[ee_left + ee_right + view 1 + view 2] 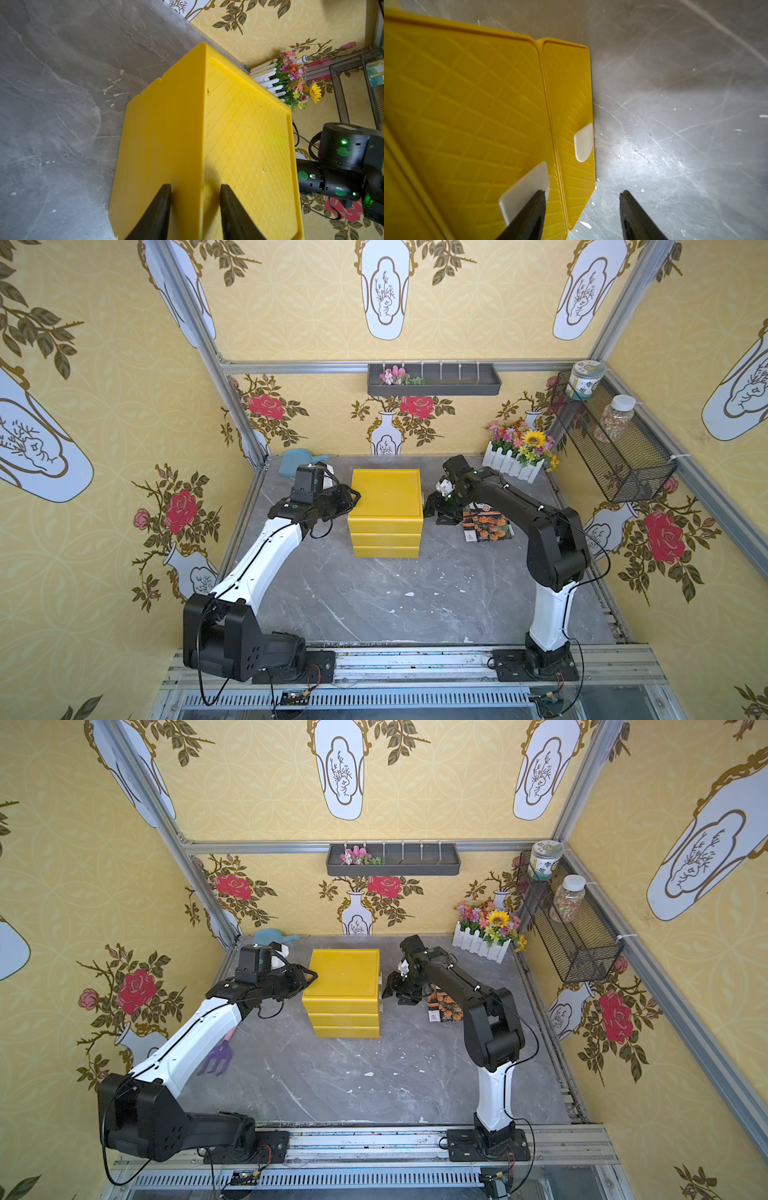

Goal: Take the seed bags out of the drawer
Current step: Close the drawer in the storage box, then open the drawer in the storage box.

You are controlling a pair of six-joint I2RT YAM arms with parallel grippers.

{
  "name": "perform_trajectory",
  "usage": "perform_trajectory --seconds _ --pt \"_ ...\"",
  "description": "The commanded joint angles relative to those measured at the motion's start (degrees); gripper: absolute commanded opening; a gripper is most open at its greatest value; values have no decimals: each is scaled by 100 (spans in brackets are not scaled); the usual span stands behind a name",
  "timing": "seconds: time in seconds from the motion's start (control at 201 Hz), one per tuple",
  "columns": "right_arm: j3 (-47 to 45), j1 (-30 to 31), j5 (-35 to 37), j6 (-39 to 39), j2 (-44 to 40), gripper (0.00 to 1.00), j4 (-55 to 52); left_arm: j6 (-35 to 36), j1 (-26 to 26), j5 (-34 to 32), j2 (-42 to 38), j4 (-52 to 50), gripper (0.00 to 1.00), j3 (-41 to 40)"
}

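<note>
A yellow drawer unit [386, 493] [343, 973] of three stacked drawers stands mid-table, its fronts facing right. In both top views the drawers look pushed in. My left gripper [355, 494] [195, 186] is part open over the unit's upper left edge, one finger on the side wall and one on the top. My right gripper [432, 506] [582, 193] is open at the drawer fronts. One of its fingers lies on a white handle [525, 193] and one is over the floor. Seed bags [486, 524] [446, 1006] with orange flowers on black lie on the table under the right arm.
Artificial flowers in a white picket fence [519, 456] stand at the back right. A blue scoop [295, 462] lies back left and a purple rake [216, 1056] lies beside the left arm. A wire basket [615, 439] with jars hangs on the right wall, a grey shelf [434, 379] on the back wall.
</note>
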Motion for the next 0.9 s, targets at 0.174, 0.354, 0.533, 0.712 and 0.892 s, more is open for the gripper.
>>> perform_trajectory --seconds 0.174,0.354,0.533,0.712,0.892 --pt "-368 -176 4 -213 -192 59 121 64 -4 -38 63 -675 43 -114" --pt "-564 -89 8 -120 -72 57 301 60 -14 -39 57 -688 43 -157" --pt "-629 3 -183 125 127 56 708 61 -2 -38 66 -696 43 -140" --pt "-509 6 -272 204 304 55 829 37 -5 -35 61 -690 43 -130" --pt "-362 19 -377 240 451 53 869 43 -8 -38 79 -684 43 -128"
